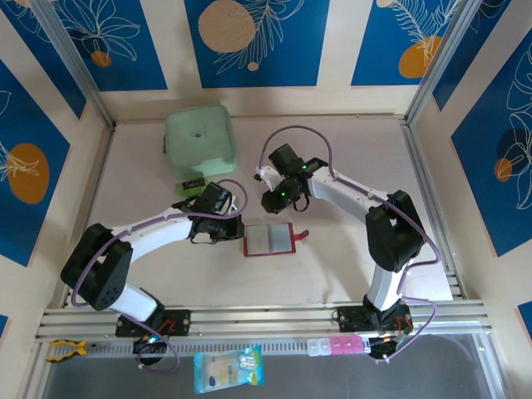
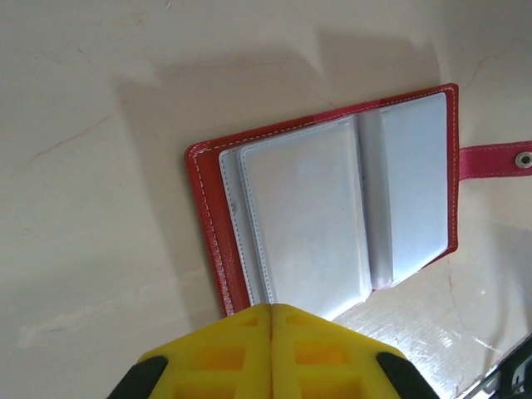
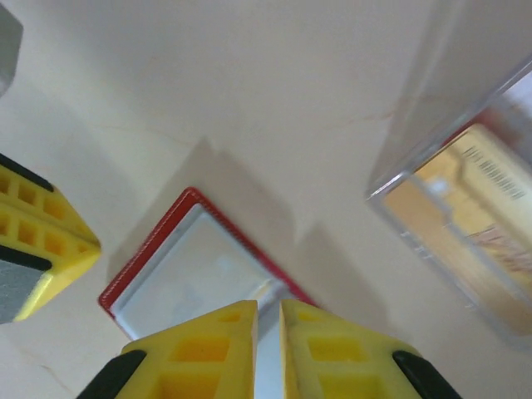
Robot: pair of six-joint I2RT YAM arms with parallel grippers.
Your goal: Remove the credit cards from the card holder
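The dark-red card holder (image 1: 268, 239) lies open on the table, pale clear sleeves up and its red snap tab (image 1: 301, 236) pointing right. My left gripper (image 1: 231, 226) is shut, its yellow tips (image 2: 271, 309) at the left edge of the card holder (image 2: 332, 199). My right gripper (image 1: 277, 198) hangs a little above the holder's far side. In the right wrist view its jaws (image 3: 268, 303) stand nearly together, with a thin whitish strip of the holder's sleeves showing through the narrow gap. A tan-gold card (image 3: 465, 212) with a barcode shows blurred behind clear plastic at the right.
A mint-green square zip case (image 1: 199, 137) stands at the back left, with a small green-and-black block (image 1: 191, 184) just in front of it. The left gripper's yellow finger (image 3: 41, 249) shows in the right wrist view. Rails run along the table's right side and near edge.
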